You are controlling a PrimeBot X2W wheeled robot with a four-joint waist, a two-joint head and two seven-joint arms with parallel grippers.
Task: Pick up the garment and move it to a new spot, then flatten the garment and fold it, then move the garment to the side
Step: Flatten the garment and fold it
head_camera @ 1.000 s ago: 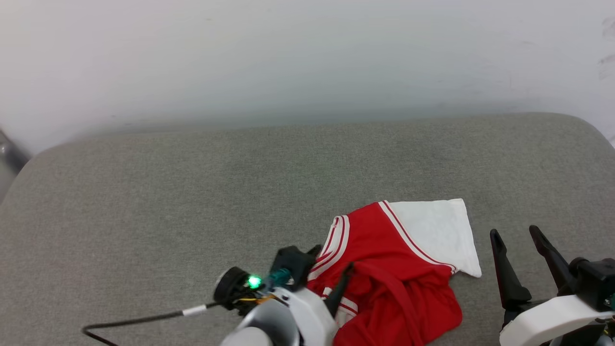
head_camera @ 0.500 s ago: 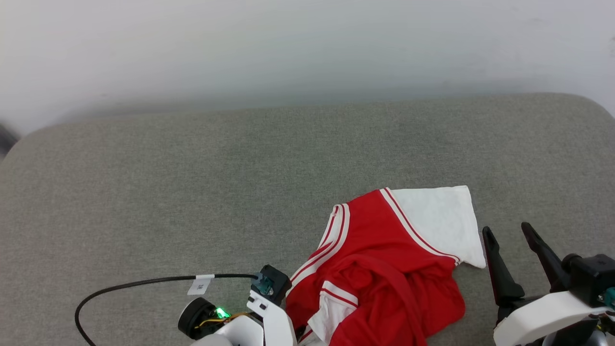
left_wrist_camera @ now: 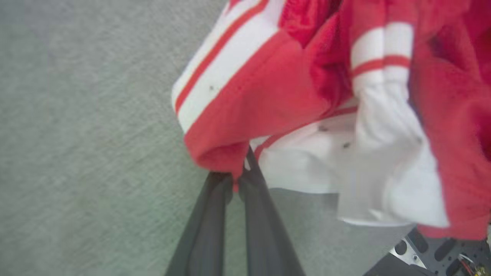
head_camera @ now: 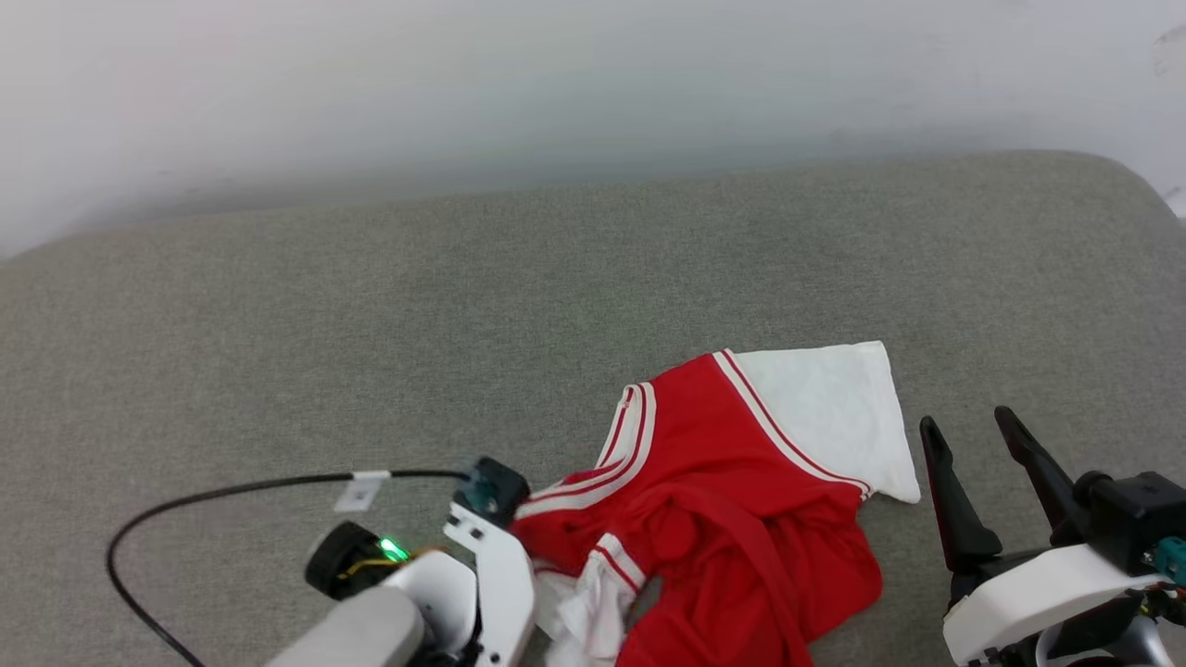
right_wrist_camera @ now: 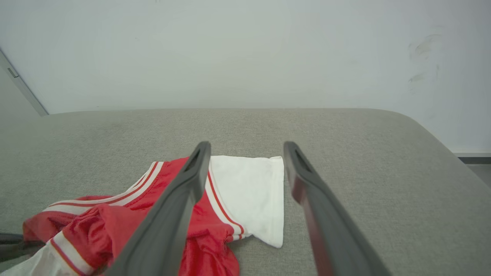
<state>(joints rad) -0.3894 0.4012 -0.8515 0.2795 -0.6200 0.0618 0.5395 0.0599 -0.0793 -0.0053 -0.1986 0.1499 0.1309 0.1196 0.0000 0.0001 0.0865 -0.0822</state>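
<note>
— Garment [head_camera: 732,482] position first: where does it lie from us?
— Crumpled on the cushion [head_camera: 371,306], near our edge, between our arms. Our left gripper [left_wrist_camera: 236,178] has its fingers [left_wrist_camera: 207,218] pinching a red fold at its left end.
— And our right gripper [head_camera: 965,419]?
— Spread and empty, just beside the white sleeve [head_camera: 825,408]. The garment runs left to right, so we judge the left arm lifts.

A grey, fabric-covered counter [head_camera: 371,306] with rounded corners is seen; a crumpled red-and-white garment [head_camera: 741,482] is laid near its front.
</note>
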